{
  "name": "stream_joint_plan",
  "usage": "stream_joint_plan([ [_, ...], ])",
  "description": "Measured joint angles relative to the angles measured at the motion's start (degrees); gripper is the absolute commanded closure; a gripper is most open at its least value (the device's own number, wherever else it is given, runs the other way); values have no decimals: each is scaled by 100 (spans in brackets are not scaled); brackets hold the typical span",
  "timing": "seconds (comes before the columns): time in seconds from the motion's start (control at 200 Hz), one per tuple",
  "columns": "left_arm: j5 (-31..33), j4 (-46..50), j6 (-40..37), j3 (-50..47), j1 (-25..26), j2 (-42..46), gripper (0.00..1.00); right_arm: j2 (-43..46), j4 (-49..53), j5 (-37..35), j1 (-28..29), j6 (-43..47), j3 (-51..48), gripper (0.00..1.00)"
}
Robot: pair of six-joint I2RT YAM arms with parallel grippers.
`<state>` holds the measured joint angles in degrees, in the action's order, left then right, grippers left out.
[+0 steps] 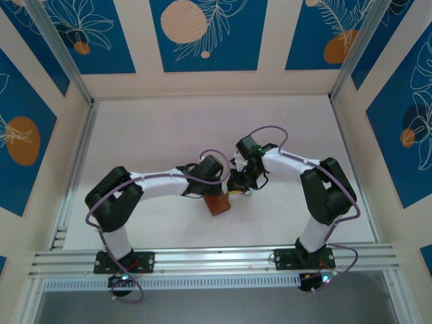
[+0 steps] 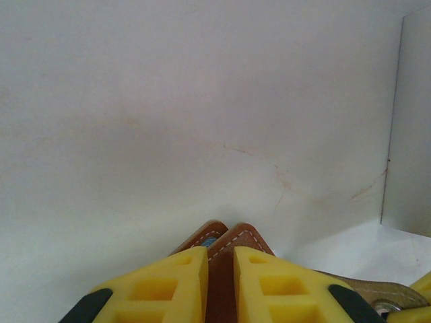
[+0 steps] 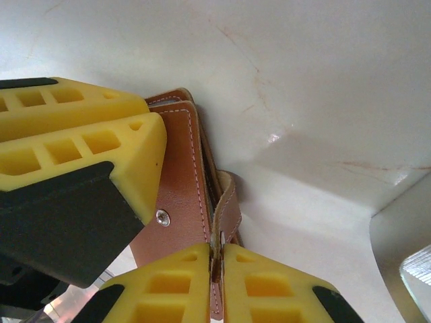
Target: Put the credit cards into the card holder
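**Card holder gripped from both sides**

Top external: a small brown leather folding card holder (image 1: 218, 204) is seen at the middle of the white table (image 1: 148, 135), between the left gripper (image 1: 208, 193) and the right gripper (image 1: 237, 190).

Left wrist: the left gripper's yellow fingers (image 2: 176, 289) are clenched on the card holder's folded edge.

Right wrist: the card holder's flap (image 3: 227, 202), beside the metal snap button (image 3: 162, 217), is pinched between the right gripper's yellow fingers (image 3: 269, 286).

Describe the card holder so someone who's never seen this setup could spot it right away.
On the white table, look at the middle, where the two arms meet. The card holder is there, pinched by the left gripper and right gripper. It is the one brown leather thing, with pale stitching and a small metal snap.
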<state>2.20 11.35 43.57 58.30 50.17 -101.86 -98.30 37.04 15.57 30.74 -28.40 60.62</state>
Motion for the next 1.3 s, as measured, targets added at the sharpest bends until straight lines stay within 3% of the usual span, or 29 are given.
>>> stream_joint_plan([
  [0.195, 0, -7, 2, -4, 0, 0, 83, 0, 2, 59, 33, -2, 0, 80],
  [0.77, 0, -7, 4, -4, 7, 0, 83, 0, 2, 98, 31, -4, 0, 85],
  [1.3, 39, -24, 2, -9, 37, 0, 83, 0, 0, 144, 83, 0, 0, 100],
])
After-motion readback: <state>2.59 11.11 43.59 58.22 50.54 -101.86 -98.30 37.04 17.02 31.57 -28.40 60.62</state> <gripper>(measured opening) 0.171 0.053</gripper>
